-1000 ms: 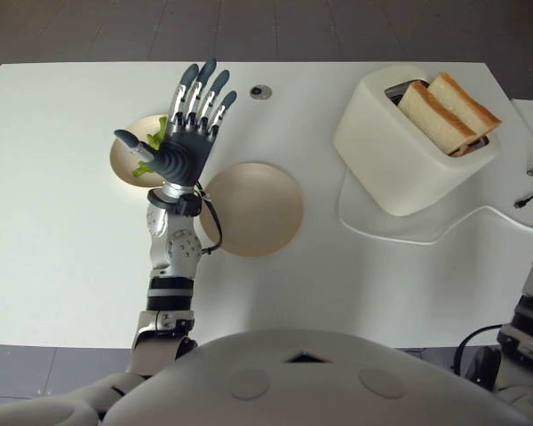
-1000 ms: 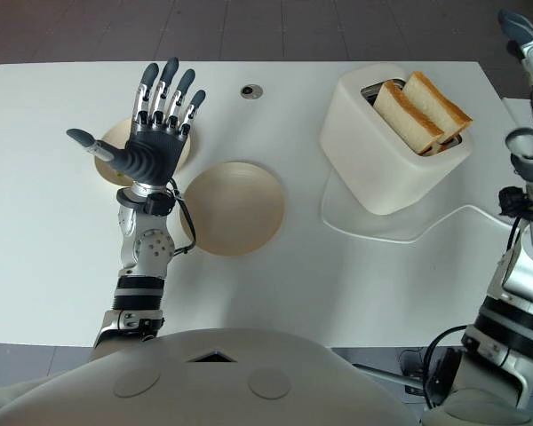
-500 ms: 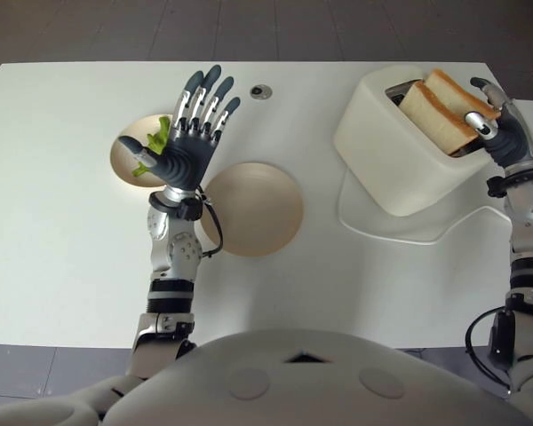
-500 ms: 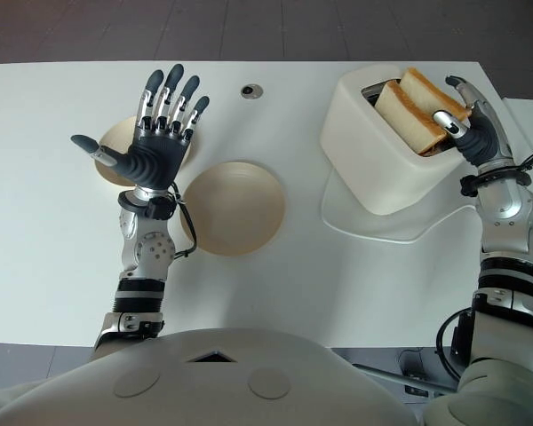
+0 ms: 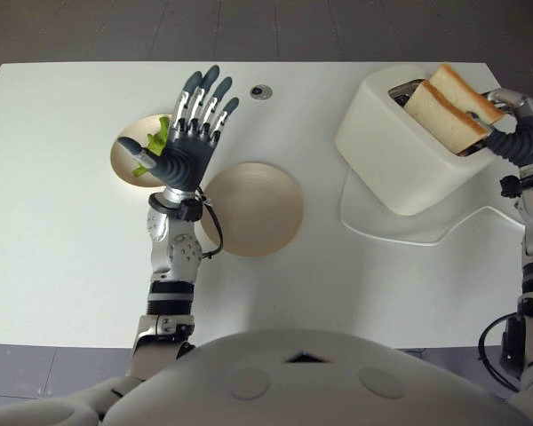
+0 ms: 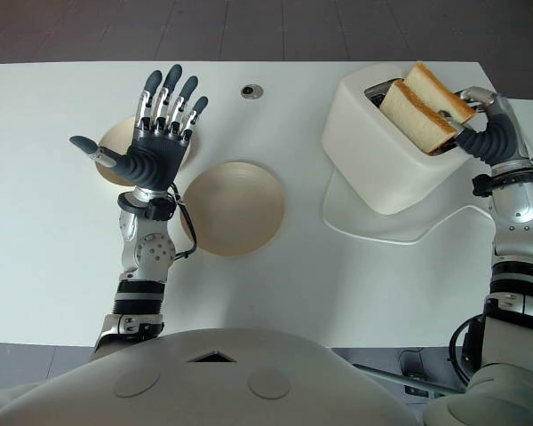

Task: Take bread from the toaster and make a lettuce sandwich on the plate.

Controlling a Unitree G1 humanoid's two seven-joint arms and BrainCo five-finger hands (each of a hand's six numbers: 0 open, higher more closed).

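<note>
A white toaster (image 5: 391, 142) stands at the back right of the table with two bread slices (image 5: 444, 111) sticking out of its slots. My right hand (image 5: 520, 133) is at the slices' right end, its fingers curled over the far slice and its thumb between the two. A round tan plate (image 5: 258, 209) lies at the middle of the table. Left of it is a small tan bowl (image 5: 123, 160) with green lettuce (image 5: 160, 135) in it. My left hand (image 5: 191, 133) is held up, open, over that bowl, palm facing me.
The toaster's white cord (image 5: 400, 238) loops across the table in front of the toaster. A small round metal fitting (image 5: 261, 90) sits in the tabletop at the back. The table's right edge lies just beyond my right hand.
My right hand came in from the right edge, slid to the right end of the bread and curled its fingers onto it. The toaster shifted slightly. My left hand stayed put.
</note>
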